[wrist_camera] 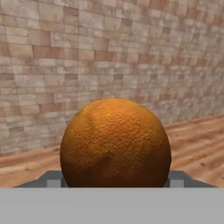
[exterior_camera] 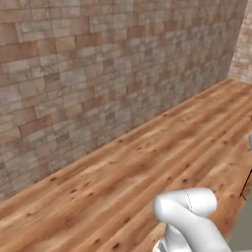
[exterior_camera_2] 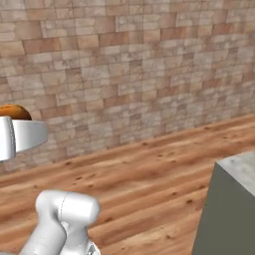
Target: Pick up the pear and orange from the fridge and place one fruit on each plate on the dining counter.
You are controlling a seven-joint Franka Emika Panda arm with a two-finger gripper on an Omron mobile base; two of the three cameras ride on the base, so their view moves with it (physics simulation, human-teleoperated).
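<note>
Here, the orange (wrist_camera: 115, 143) sits clamped between the gripper (wrist_camera: 114, 180) fingers (their dark tips barely peek out at either side of it), held aloft before a brick wall (wrist_camera: 87, 57) above a wooden floor (exterior_camera: 147, 162); a grey-topped counter (exterior_camera_2: 234, 199) corner stands nearby.

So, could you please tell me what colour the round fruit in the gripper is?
The round, dimpled orange is bright orange shading to brown underneath, clearest in the hand view.

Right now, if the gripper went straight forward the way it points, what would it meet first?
Past the orange it holds, probably the brick wall; nothing else stands in that line, though depth is unclear.
</note>
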